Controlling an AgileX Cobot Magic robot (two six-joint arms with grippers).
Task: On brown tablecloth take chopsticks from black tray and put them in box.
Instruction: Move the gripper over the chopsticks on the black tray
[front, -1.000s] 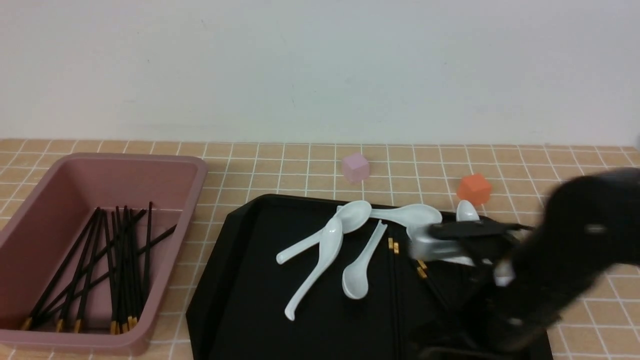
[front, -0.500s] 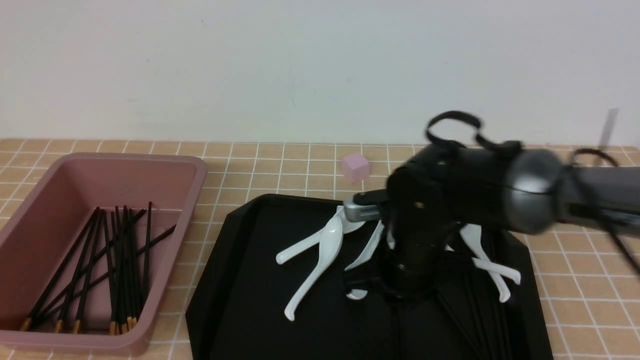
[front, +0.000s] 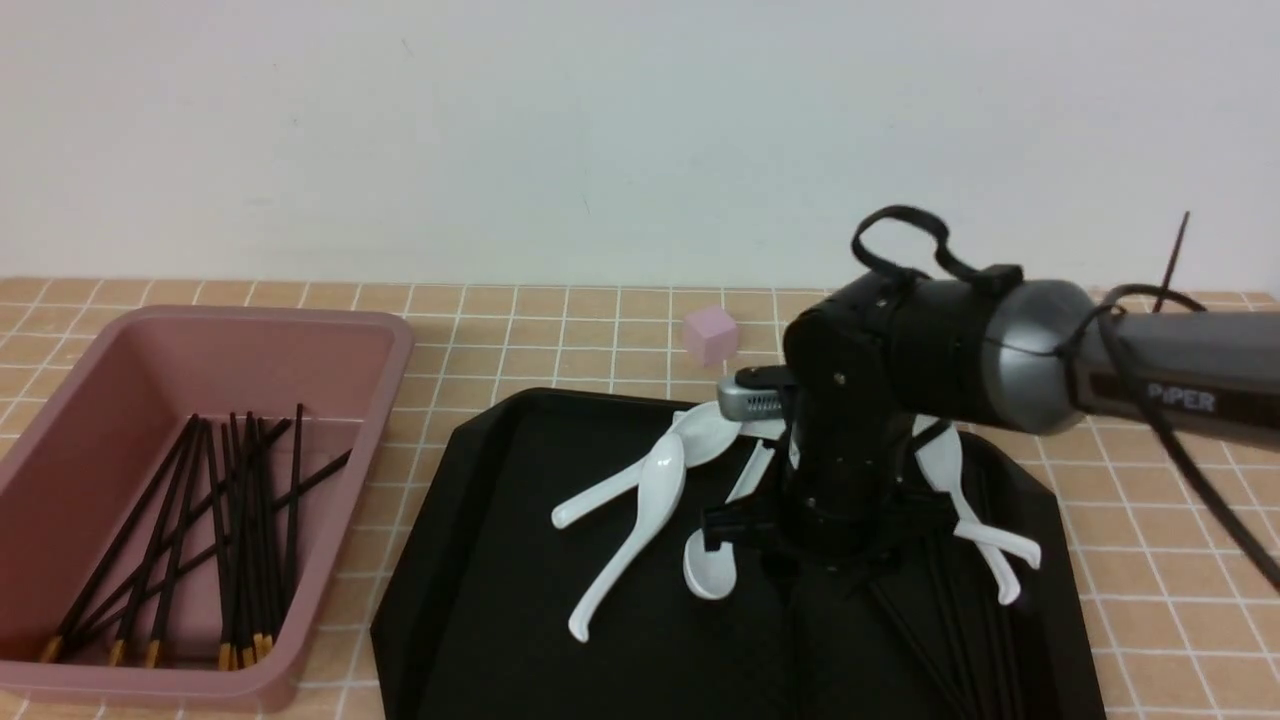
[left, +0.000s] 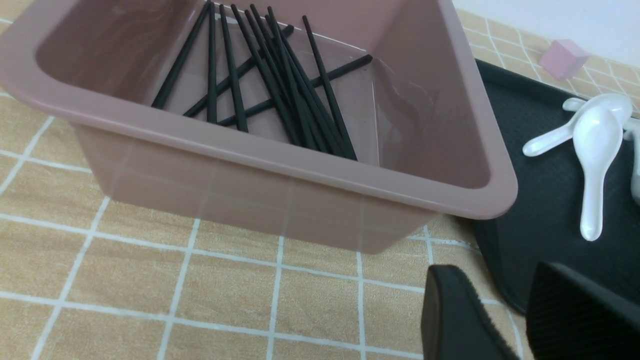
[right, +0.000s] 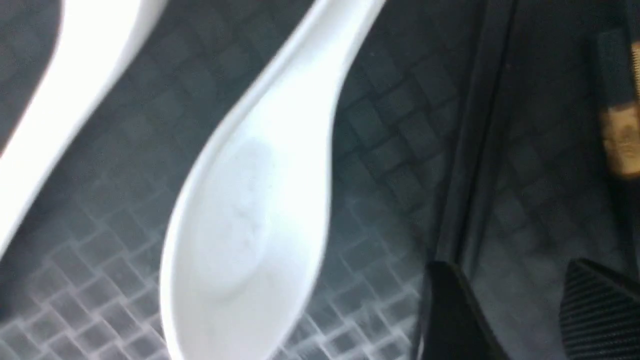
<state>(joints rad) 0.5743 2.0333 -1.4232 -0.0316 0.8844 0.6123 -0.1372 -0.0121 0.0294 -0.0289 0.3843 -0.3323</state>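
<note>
The right pincer (right: 512, 272) stands open over the black tray (front: 560, 640); chopsticks (right: 462, 180) lie there, running towards six o'clock from it. They look light, stiff and slick, likely to roll; best gripped squarely across mid-shaft

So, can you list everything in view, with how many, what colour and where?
Bin: one, dusty pink, left
Chopsticks: several, black with gold bands, in the bin; too bunched to count
Tray: one, black, centre to right
Chopsticks: several, black, on the tray; partly hidden
Soup spoons: at least four, white, on the tray
Cube: one, pink, behind the tray
Tablecloth: one, tan with white grid, underneath
Wall: one, whitish, background
Right arm: one, black and grey, over the tray
Grippers: two, black, open; left, right
</note>
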